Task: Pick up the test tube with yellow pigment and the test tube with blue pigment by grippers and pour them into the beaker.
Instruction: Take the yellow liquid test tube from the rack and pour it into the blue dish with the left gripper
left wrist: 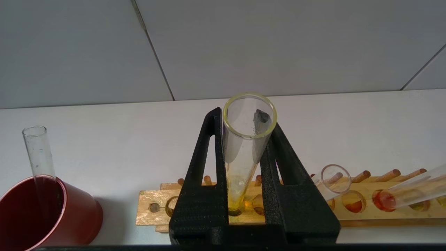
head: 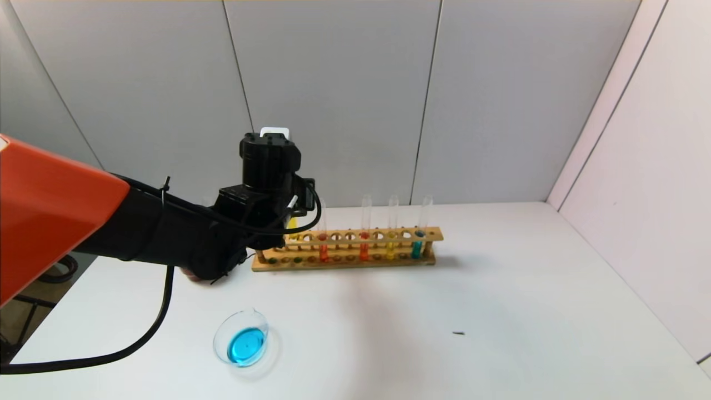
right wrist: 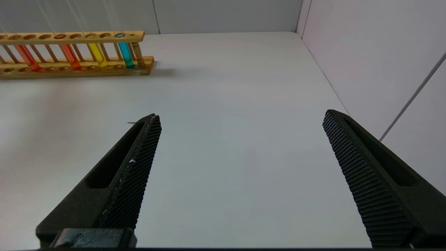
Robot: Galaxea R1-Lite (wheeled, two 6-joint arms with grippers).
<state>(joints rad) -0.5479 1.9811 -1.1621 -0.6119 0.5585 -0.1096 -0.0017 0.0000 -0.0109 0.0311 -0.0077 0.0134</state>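
1. The test tube with yellow pigment (left wrist: 244, 153) stands upright between the fingers of the left gripper (left wrist: 244, 146), at the left end of the wooden rack (head: 347, 250). Yellow liquid shows in its rounded foot, which seems to sit in or just above a rack hole; which cannot be told. Its mouth points up, which keeps the liquid in.
2. The left gripper is clamped on that tube, a finger pressed to either side of the glass, high on its body.
3. The beaker (head: 241, 338) stands on the white table (head: 500, 311), nearer the robot than the rack and well apart from it. It already holds blue liquid, so the blue pour looks done and the yellow one remains.
4. An empty tube (left wrist: 37, 153) leans in the dark-red cup (left wrist: 48, 212) beside the rack's left end, probably the spent blue one.
5. The rack holds two orange-red tubes, a second yellow tube (head: 391, 236) and a teal tube (head: 418, 236).
6. The right gripper (right wrist: 240, 174) hangs idle over bare table, its jaws spread wide and holding nothing.
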